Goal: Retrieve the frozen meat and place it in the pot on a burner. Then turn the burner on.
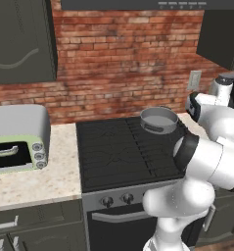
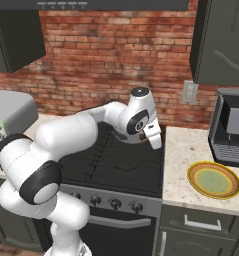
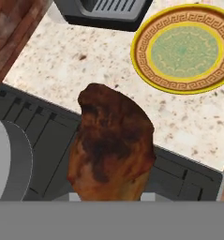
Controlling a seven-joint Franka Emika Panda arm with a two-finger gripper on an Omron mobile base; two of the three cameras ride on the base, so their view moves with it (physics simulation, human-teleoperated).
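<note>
The frozen meat (image 3: 111, 147), a brownish-tan lump, hangs close in front of the hand camera and hides the fingertips. My gripper (image 2: 155, 141) is shut on it, over the right edge of the dark cooktop (image 1: 113, 152) where it meets the counter. The grey pot (image 1: 159, 120) stands on the back right burner, and its rim (image 3: 8, 159) shows at the left of the hand view, beside the meat and apart from it. Black grates (image 3: 43, 140) lie below the meat.
A yellow-green plate (image 2: 213, 180) lies on the speckled counter right of the stove, also seen as the plate (image 3: 185, 48) in the hand view. A dark coffee machine (image 2: 231, 130) stands behind it. A toaster oven (image 1: 18, 139) sits left. Grey knobs (image 2: 113, 204) line the stove front.
</note>
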